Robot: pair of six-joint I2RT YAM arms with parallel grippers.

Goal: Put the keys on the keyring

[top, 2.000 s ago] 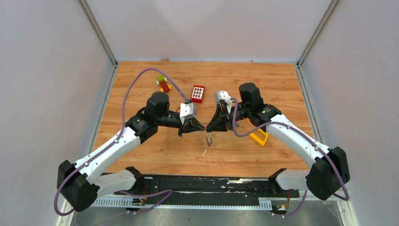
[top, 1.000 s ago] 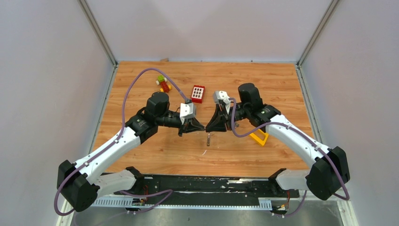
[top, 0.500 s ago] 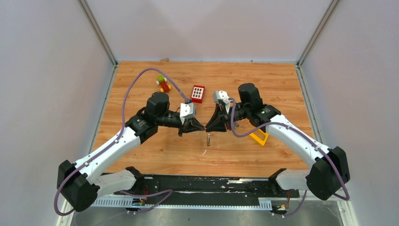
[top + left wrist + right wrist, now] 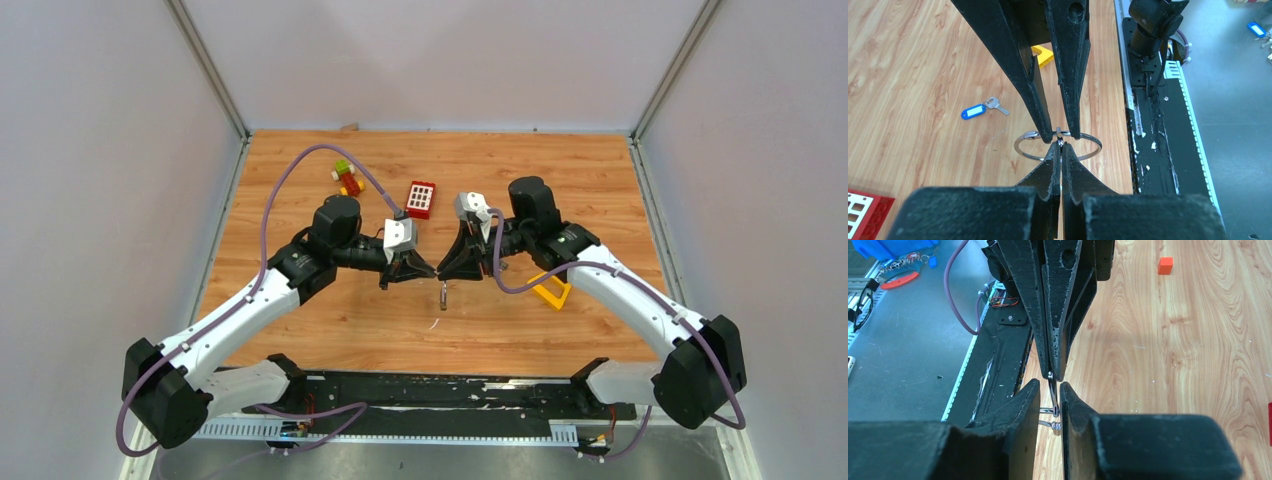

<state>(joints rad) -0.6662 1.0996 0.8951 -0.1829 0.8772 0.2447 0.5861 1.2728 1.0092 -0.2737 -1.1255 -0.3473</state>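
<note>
The keyring (image 4: pixel 1091 138) hangs above the table (image 4: pixel 908 75) at the centre of the left wrist view, pinched by the pressed-together fingers of the left gripper (image 4: pixel 1061 150). The right gripper (image 4: pixel 1059 134) straddles it from the frame's top, jaws slightly apart. No key dangles beneath; a blue-tagged key (image 4: pixel 973 111) lies left of centre.

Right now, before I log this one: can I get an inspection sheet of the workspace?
Surface: wooden table.
Job's things: ring gripped by the left tool, raised off the table; tagged key lying on the table, not on the ring.
Clutter: red brick, yellow block, small toy.
Tools: left tool shut on the ring; right tool with jaws slightly apart, astride it.
Cables: purple cable arcs high on the left; second cable loops by the right tool.
Surroundings: grey walls; black rail at the near edge.
</note>
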